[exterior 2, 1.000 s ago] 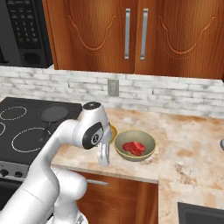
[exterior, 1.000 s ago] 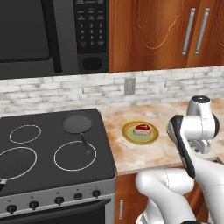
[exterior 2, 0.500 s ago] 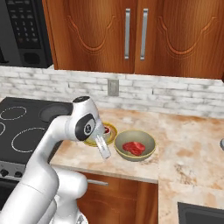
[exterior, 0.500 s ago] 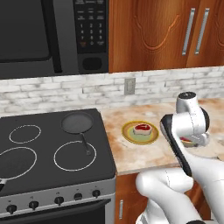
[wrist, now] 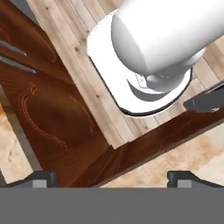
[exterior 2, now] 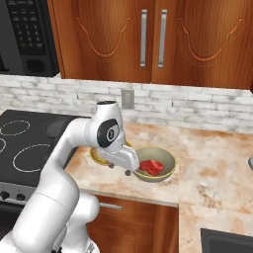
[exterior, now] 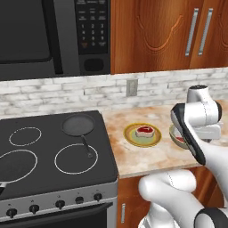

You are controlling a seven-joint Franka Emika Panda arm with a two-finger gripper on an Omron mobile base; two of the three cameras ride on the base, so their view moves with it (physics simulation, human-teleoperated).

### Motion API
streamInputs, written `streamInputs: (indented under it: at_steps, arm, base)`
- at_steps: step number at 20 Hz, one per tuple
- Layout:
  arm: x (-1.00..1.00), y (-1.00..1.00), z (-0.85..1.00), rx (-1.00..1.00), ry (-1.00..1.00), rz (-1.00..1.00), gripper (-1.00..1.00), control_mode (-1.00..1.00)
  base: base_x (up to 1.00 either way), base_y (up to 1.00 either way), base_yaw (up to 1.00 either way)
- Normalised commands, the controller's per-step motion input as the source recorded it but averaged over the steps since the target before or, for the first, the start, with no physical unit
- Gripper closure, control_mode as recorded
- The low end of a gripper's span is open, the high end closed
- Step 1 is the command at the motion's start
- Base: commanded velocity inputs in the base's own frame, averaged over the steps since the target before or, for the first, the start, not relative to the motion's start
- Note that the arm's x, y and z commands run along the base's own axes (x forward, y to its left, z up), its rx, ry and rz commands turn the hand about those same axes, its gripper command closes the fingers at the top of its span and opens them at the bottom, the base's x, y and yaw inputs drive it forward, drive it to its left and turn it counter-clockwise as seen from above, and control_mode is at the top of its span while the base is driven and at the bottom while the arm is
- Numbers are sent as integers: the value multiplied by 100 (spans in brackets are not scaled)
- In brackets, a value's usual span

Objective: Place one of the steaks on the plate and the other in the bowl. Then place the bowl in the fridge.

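Observation:
One steak lies on the yellow-rimmed plate on the counter beside the stove. The other steak lies in the olive-tan bowl, which stands just right of the plate. My gripper hangs over the counter's front edge between plate and bowl, close to the bowl's near-left rim and pointing down. In the hand view my gripper is open with nothing between its fingertips, looking at the wooden cabinet front and floor. My arm hides part of the bowl. The fridge is out of view.
A black stove with a small dark pan stands left of the counter. A microwave hangs above it, with wooden wall cabinets over the counter. A dark sink corner shows at the lower right.
The arm's upper links have swung a little and the hand has turned near the bowl. Steaks, plate and bowl stay put. The gripper stays open.

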Motion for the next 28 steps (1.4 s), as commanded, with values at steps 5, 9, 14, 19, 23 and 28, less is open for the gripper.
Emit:
streamInputs:
  at_steps: [5,9,14,19,23,28]
  arm:
    - [-47,11,-3,-1,2,41,-100,-100]
    - [-27,16,-3,6,-2,10,-100,-100]
    - [0,29,2,10,0,0,-100,-100]
    - [0,23,0,0,0,3,-100,-100]
    - [-10,20,0,0,0,3,-100,100]
    - [0,0,0,0,0,0,-100,100]
  base:
    - [0,0,0]
    - [0,0,0]
    - [0,0,0]
    - [0,0,0]
    - [-9,10,3]
    - [-25,84,6]
